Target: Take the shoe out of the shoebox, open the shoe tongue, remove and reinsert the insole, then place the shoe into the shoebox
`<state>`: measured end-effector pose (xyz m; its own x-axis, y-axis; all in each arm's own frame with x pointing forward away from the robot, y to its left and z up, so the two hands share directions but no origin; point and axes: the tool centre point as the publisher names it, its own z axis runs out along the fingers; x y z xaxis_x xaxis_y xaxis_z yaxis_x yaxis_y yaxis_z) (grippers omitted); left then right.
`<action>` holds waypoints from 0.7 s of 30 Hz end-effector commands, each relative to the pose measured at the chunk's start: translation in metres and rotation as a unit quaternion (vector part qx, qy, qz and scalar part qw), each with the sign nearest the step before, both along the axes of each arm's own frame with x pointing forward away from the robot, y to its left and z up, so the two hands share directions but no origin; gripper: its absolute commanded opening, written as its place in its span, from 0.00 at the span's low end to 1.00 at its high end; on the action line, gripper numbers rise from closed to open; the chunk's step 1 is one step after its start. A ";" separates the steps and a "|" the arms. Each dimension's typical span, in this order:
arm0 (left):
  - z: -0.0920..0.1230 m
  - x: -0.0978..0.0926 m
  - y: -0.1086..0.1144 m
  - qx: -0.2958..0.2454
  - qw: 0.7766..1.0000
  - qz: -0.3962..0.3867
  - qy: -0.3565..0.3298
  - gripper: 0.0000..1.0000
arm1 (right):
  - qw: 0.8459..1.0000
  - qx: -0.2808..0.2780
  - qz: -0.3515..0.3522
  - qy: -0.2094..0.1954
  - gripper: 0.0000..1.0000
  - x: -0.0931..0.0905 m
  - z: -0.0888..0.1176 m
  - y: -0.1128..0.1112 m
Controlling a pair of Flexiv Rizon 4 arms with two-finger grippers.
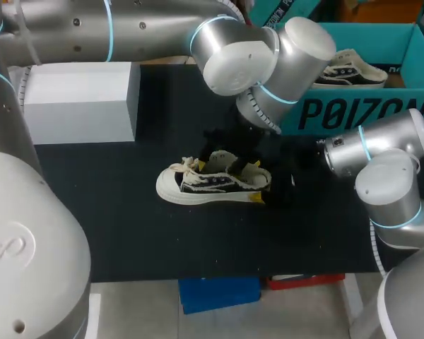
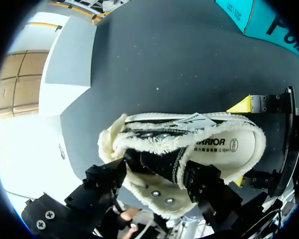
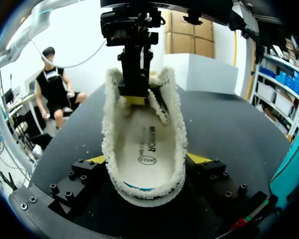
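A cream and black shoe (image 1: 210, 185) lies on the black table (image 1: 113, 212), toe to the left. My left gripper (image 1: 226, 161) hangs over its opening. In the left wrist view its black fingers (image 2: 105, 178) stand on either side of the black tongue (image 2: 157, 160) and press on it. My right gripper (image 3: 147, 159) is at the heel, a yellow tip (image 3: 97, 159) against each side of the shoe (image 3: 144, 149). The white insole (image 2: 229, 147) shows inside the shoe. The teal shoebox (image 1: 381, 106) stands at the back right.
A second shoe (image 1: 350, 70) lies inside the shoebox. A white box (image 1: 81, 99) stands at the back left of the table. Open black tabletop lies in front of the shoe.
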<state>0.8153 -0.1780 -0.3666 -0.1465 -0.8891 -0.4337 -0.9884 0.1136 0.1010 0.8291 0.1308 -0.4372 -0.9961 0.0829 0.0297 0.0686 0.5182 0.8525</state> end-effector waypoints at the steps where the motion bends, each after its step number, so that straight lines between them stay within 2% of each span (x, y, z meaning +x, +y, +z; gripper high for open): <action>1: -0.002 -0.002 -0.001 0.006 1.000 -0.004 -0.001 0.00 | 1.000 0.000 -0.001 0.000 0.00 0.000 -0.005 0.002; 11: -0.006 -0.004 0.000 0.011 1.000 -0.014 0.007 0.00 | 1.000 0.000 -0.001 0.000 0.00 0.000 -0.005 0.002; 21: 0.013 0.003 0.003 -0.024 1.000 -0.018 -0.011 0.00 | 1.000 0.000 -0.001 0.000 0.00 0.000 -0.005 0.002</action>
